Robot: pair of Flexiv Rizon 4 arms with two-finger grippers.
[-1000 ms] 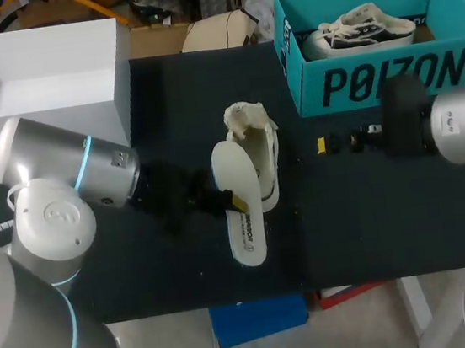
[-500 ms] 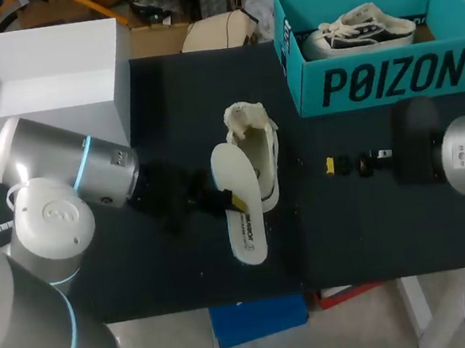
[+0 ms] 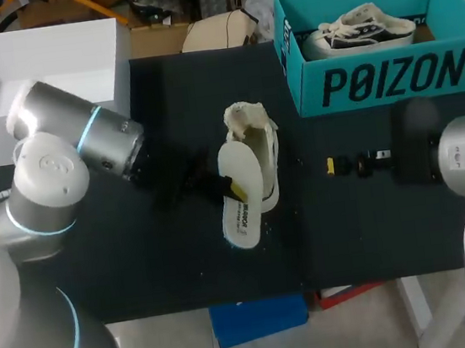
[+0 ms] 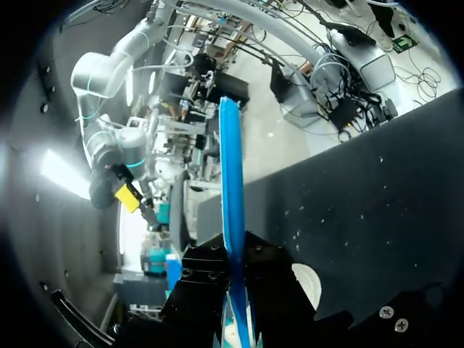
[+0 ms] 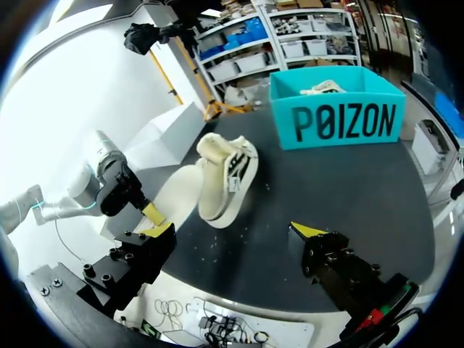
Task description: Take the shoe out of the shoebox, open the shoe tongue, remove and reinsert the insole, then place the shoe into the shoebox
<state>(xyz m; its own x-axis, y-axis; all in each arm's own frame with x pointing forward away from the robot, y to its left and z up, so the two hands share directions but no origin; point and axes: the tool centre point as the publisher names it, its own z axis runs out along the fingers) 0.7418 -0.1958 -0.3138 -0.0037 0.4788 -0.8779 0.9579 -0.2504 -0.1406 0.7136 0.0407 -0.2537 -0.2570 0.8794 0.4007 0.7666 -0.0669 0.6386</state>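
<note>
A cream shoe (image 3: 255, 133) stands upright in the middle of the black table, also seen ahead of my right gripper (image 5: 221, 174). My left gripper (image 3: 233, 191) is shut on the white insole (image 3: 245, 210), holding it tilted over the shoe's opening. In the left wrist view the insole (image 4: 230, 188) stands edge-on, blue underneath, pinched between the black fingers of the left gripper (image 4: 233, 261). My right gripper (image 3: 333, 166) hovers open to the right of the shoe with nothing between its yellow fingertips (image 5: 308, 230). The teal shoebox (image 3: 374, 80) stands at the back right.
A second shoe (image 3: 359, 29) with dark trim lies inside the teal shoebox. A white open box (image 3: 46, 103) stands at the back left, close to my left arm. The table's front edge (image 3: 314, 281) runs some way below the insole.
My left arm has lifted and swung, carrying the insole up and tilting it against the shoe. My right gripper drew back slightly to the right, then stayed still and open.
</note>
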